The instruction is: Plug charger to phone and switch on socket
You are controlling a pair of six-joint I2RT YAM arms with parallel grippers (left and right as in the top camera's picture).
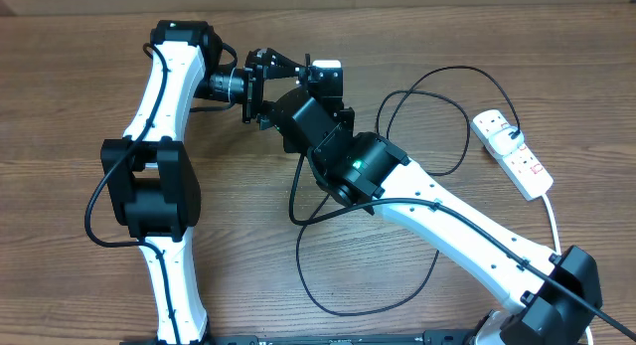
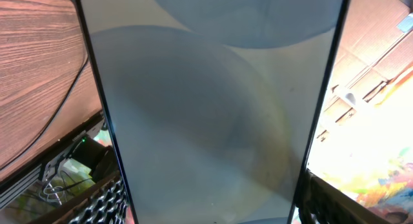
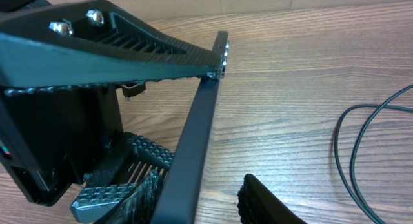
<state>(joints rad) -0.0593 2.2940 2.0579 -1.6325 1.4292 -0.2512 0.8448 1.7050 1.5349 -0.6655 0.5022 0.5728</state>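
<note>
Arms meet mid-table: left gripper (image 1: 260,86) grasps phone (image 2: 213,114); right gripper's (image 1: 328,86) grip unclear.

No lettering can be made out anywhere — the phone (image 2: 213,114) fills the left wrist view with a plain grey-blue face, no words on it, and the socket (image 1: 512,151) sits too small overhead to read any marking.

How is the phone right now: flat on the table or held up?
Held up. Right wrist view shows the phone edge-on above the table, between fingers of the left end effector.
</note>
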